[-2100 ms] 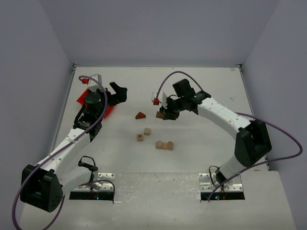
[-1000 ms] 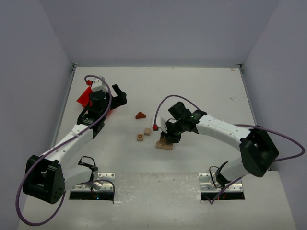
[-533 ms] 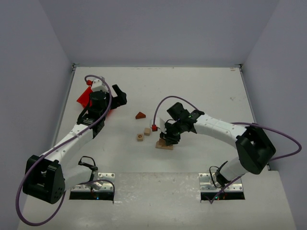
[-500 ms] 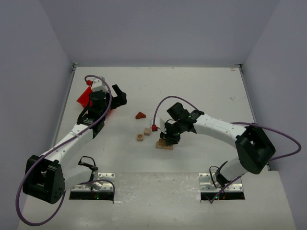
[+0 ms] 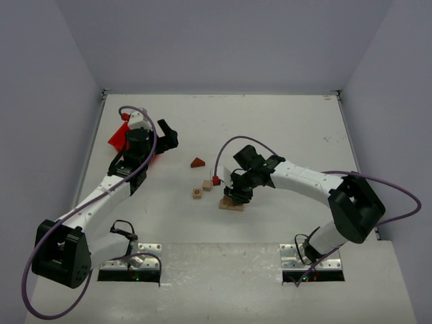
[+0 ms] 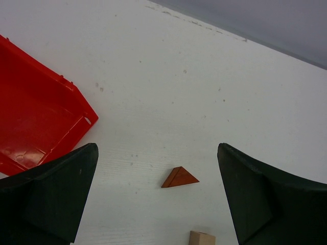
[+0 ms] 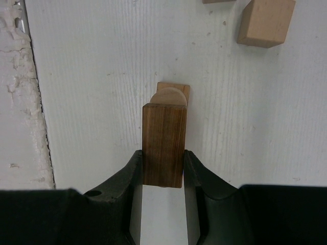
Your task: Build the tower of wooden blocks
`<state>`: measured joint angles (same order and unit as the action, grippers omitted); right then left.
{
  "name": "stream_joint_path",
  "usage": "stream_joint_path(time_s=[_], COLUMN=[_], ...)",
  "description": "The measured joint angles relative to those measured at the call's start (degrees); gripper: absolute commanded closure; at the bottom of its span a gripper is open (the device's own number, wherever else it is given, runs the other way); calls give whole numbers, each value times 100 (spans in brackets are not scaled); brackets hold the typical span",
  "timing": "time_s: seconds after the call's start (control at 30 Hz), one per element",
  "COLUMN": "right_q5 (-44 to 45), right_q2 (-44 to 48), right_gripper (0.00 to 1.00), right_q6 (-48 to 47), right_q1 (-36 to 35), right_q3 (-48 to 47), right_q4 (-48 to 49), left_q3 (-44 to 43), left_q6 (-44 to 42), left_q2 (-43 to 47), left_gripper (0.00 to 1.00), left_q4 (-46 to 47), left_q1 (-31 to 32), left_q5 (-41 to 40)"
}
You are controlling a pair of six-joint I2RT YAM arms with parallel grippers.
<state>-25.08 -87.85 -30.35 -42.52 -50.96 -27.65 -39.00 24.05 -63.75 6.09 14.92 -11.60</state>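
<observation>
The dark brown block (image 7: 163, 145) is pinched between the fingers of my right tool (image 5: 237, 192), held directly over the pale base block (image 7: 172, 94). The base lies on the surface (image 5: 283, 121) near the middle. Neither view lets me tell whether the brown block is touching the base or hanging just above it.

I judge this to be the stacking step, with the first piece going onto the base. The next move calls for a straight, gentle descent until the block seats. After that I spread the fingers without dragging it sideways. The base shows a rounded top, so footing looks scarce and alignment matters.

A light cube (image 5: 207, 184) and a second cube (image 5: 196, 194) lie just left of the base. The triangular roof piece (image 6: 180, 177) lies a little beyond them.

My left tool (image 6: 157, 148) hangs spread wide and empty beside the red bin (image 6: 36, 127), looking down at the roof piece.
</observation>
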Motion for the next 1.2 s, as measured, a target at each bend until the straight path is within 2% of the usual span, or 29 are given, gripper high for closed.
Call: stream_joint_path(time_s=[0.33,0.9,1.2], right_q5=[18,61,59], right_q2=[0,-14,-20], right_gripper=[79,66,66], right_q6=[22,42,70], right_q1=[-2,-7,-11], right_q3=[0,92,96], right_q4=[15,15,74], left_q3=[0,0,0], left_q6=[0,-2,-4], left_q2=[86,86,86], left_gripper=[0,0,0], left_q4=[-12,-15,-15], left_q1=[0,0,0], left_q5=[0,29,67])
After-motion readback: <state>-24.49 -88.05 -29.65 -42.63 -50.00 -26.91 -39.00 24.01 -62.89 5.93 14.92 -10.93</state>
